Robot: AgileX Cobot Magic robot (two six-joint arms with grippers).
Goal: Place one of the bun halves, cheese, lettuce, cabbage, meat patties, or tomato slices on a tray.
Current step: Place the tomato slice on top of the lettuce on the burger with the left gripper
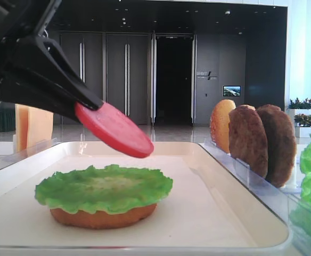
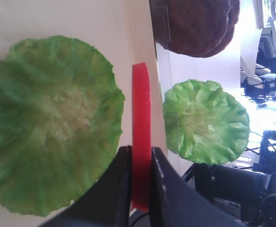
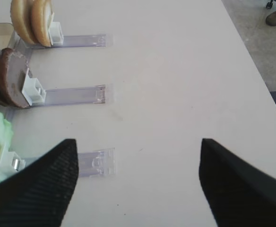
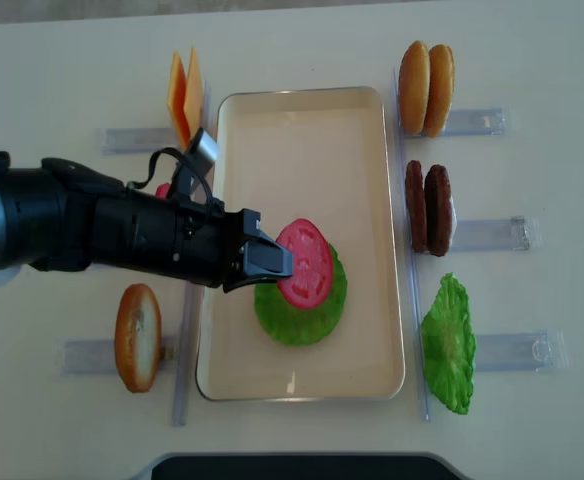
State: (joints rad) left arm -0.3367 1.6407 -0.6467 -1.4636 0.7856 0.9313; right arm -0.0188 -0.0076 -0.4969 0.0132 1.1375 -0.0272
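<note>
Item: tomato slice (image 4: 305, 263), red disc, clamped by its edge in the left pincer (image 4: 270, 259), jaws narrow on it.
Position: above the lettuce (image 4: 300, 300), which caps a bun half (image 1: 103, 216) on the tray (image 4: 302, 130). Slice tilts, free edge lower, not touching the leaf.
Key relation: lettuce lies directly below the slice; judged next move is a short descent and release.
Right pincer (image 3: 138, 182): wide, empty, over the desk (image 3: 176, 71), well apart from the lettuce.

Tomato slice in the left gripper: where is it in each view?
Exterior high: tomato slice, upper left, above the lettuce.
Right wrist: not in view.
Left wrist: centre, edge-on between the fingers.
Realsense: centre, over the tray.
Shared landmark: the lettuce on the tray.
</note>
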